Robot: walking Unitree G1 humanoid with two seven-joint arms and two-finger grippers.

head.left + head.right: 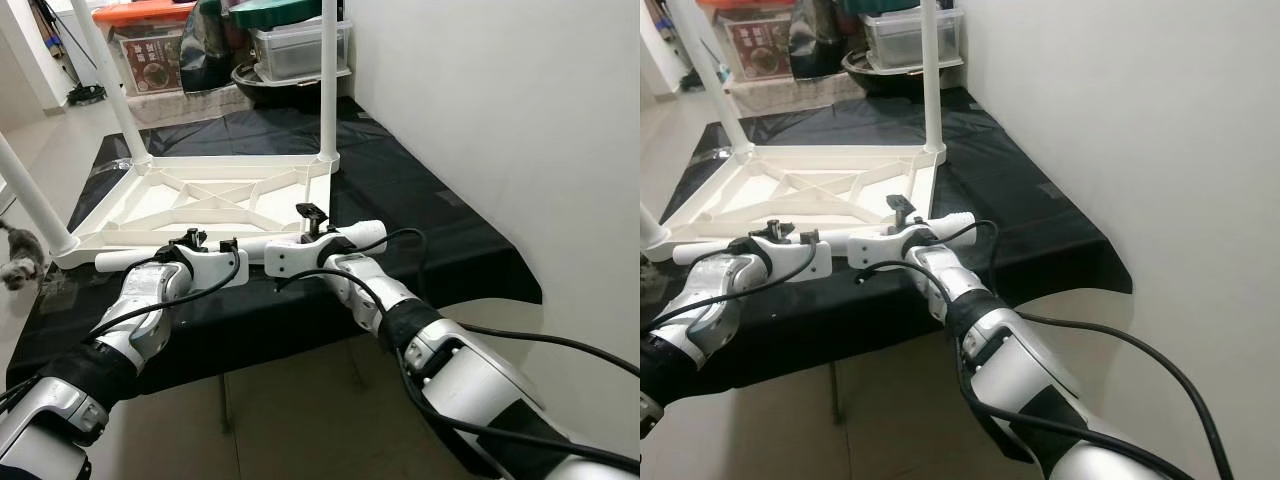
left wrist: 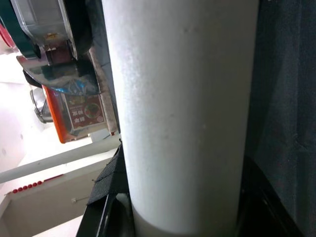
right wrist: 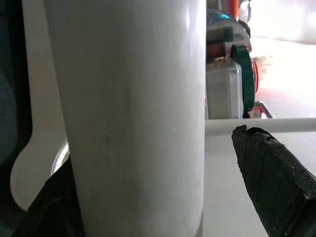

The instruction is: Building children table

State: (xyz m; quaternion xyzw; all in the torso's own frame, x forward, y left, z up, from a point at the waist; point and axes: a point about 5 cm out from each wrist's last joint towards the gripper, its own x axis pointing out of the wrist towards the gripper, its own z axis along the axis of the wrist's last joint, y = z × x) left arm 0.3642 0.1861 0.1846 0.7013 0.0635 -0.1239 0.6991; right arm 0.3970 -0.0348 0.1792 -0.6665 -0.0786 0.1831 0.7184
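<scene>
Table top (image 1: 215, 195): white plastic, lying upside down on the black cloth (image 1: 420, 200), centre-left of the left eye view; ribbed underside faces up.
Fitted legs: three stand upright in corner sockets, one at top centre (image 1: 328, 70), one at upper left (image 1: 105, 70), one at the left edge (image 1: 30, 200).
Loose leg (image 1: 250, 248): white tube lying crosswise along the near edge of the table top, centre of frame.
Left gripper (image 1: 195, 245): closed around the loose leg near its left end.
Right gripper (image 1: 315, 228): open around the same leg toward its right end.
Handling (judged): light, rigid, smooth plastic; likely to slip or roll in the fingers.
Grip point (judged): mid-shaft, leaving the insertion end clear.
Open socket: not discernible; presumably the near right corner.
</scene>
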